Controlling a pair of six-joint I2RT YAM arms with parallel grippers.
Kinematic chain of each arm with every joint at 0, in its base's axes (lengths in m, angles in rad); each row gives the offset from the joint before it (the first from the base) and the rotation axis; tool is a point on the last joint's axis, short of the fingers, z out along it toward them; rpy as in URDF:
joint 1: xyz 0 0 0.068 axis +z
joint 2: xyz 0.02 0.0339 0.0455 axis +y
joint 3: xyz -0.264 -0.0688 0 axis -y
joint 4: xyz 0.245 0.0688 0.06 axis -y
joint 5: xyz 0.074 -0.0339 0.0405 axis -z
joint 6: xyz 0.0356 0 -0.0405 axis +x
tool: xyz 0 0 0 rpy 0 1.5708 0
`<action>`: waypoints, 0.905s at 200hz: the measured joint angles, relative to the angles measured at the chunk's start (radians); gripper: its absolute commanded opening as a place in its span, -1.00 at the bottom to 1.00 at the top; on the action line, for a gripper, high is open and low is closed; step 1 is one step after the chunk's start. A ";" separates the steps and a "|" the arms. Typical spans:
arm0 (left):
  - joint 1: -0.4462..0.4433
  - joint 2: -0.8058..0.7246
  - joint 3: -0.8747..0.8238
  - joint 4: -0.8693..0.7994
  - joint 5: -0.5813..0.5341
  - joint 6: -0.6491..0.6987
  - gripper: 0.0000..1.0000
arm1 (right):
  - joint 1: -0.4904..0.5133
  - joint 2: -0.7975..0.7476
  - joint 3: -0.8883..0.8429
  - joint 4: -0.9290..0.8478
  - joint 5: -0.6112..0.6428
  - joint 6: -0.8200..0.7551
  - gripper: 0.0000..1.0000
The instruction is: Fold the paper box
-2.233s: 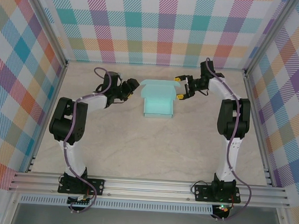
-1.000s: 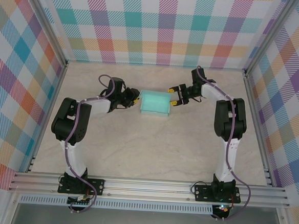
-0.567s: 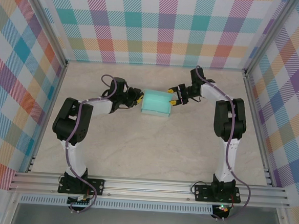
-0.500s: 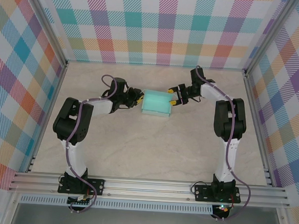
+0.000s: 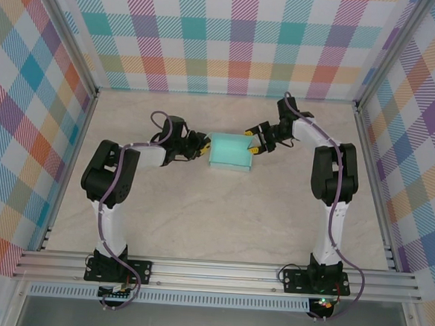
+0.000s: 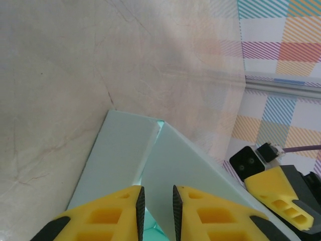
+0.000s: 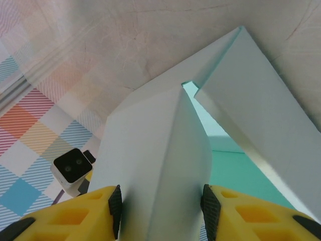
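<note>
Paper box (image 5: 229,150) mid-table | left gripper (image 6: 156,213) pinches left wall | right gripper (image 7: 160,216) wide, straddling right flap

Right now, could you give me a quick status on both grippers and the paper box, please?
Left gripper nearly shut on the paper box left wall. Right gripper open around the right wall flap. Box half-formed, walls raised. Nothing in the way.

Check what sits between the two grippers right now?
The paper box. In the top external view it sits directly between the left gripper and the right gripper, each at one end wall; nothing else lies on that stretch.
</note>
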 measured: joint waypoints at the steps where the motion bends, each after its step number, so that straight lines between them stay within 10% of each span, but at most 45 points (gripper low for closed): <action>1: 0.000 0.000 0.000 0.000 0.000 0.000 -0.54 | 0.000 0.000 0.000 -0.001 0.000 -0.001 -0.04; 181: -0.042 0.014 0.021 -0.133 -0.029 0.247 -0.48 | -0.001 0.032 0.082 -0.220 0.068 -0.341 -0.04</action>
